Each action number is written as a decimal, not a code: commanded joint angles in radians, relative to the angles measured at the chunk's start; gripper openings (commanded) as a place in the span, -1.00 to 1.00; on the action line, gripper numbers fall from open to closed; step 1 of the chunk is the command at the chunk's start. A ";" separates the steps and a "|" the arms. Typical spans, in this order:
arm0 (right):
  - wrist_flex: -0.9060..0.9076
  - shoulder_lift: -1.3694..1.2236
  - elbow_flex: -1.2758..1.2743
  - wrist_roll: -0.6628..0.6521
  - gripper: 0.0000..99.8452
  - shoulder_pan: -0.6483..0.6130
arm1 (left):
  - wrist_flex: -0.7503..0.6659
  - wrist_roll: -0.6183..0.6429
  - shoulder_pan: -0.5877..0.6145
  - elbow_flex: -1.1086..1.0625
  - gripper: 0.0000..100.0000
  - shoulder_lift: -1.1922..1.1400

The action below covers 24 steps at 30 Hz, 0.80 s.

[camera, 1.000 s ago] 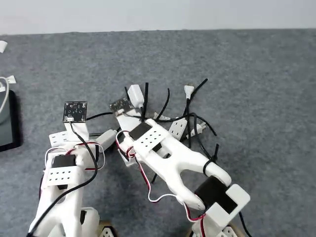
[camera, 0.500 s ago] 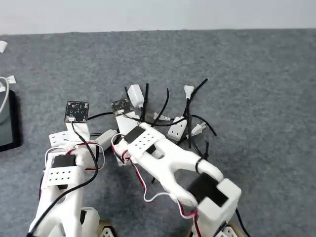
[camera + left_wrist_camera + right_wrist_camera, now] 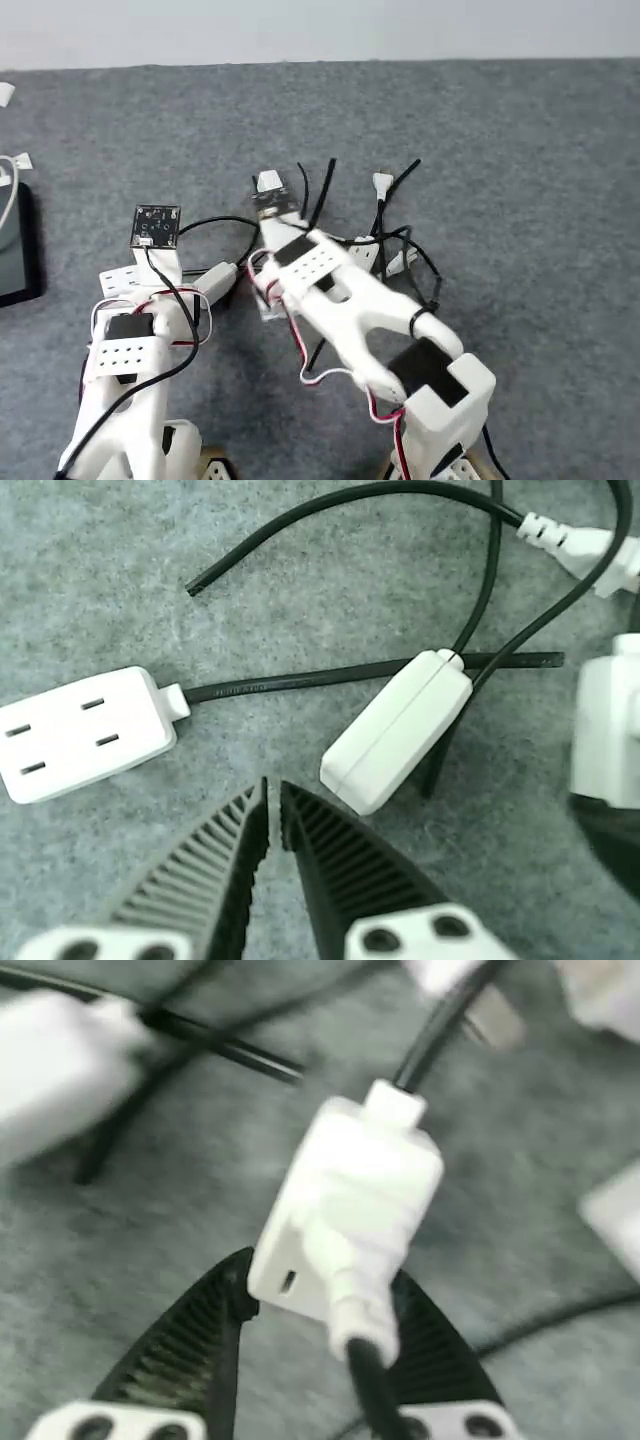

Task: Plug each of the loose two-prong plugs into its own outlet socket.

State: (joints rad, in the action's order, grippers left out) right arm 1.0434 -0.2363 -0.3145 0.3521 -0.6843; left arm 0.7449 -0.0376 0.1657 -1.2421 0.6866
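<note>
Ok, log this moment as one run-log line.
left gripper: shut, empty, near flat socket | right gripper: closing at white socket block | loose plug: on carpet, unplugged

High view: the right arm point(image 3: 340, 290) covers part of the cord tangle point(image 3: 400, 240); plugs beneath cannot be counted. A dark slab point(image 3: 15, 245) is cut off at 9 o'clock. Right wrist view: the outlet block point(image 3: 360, 1180) at the right gripper point(image 3: 320, 1275) is blurred. Left wrist view: a white body point(image 3: 605, 720) is cut by the edge.

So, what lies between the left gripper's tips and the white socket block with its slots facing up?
Bare grey mat, nothing else, as the left wrist view shows. The left gripper is apart from the socket block.
</note>
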 commanded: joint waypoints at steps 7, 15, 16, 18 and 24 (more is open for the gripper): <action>0.228 0.389 0.051 -0.160 -0.98 0.349 | -0.026 -0.014 0.005 0.007 -0.98 0.023; 0.315 0.591 -0.020 -0.391 -0.98 0.929 | -0.025 -0.015 0.005 0.007 -0.98 0.023; 0.292 0.596 -0.051 -0.422 -0.98 0.992 | -0.025 -0.015 0.005 0.007 -0.98 0.023; 0.239 0.602 -0.118 -0.479 -0.98 1.102 | -0.025 -0.015 0.005 0.007 -0.98 0.023; 0.117 0.602 -0.239 -0.559 -0.95 1.233 | -0.025 -0.015 0.003 0.005 -0.98 0.023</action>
State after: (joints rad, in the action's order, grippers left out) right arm 1.1983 0.3237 -0.5554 -0.1803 0.5294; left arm 0.7449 -0.0422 0.1657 -1.2421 0.6866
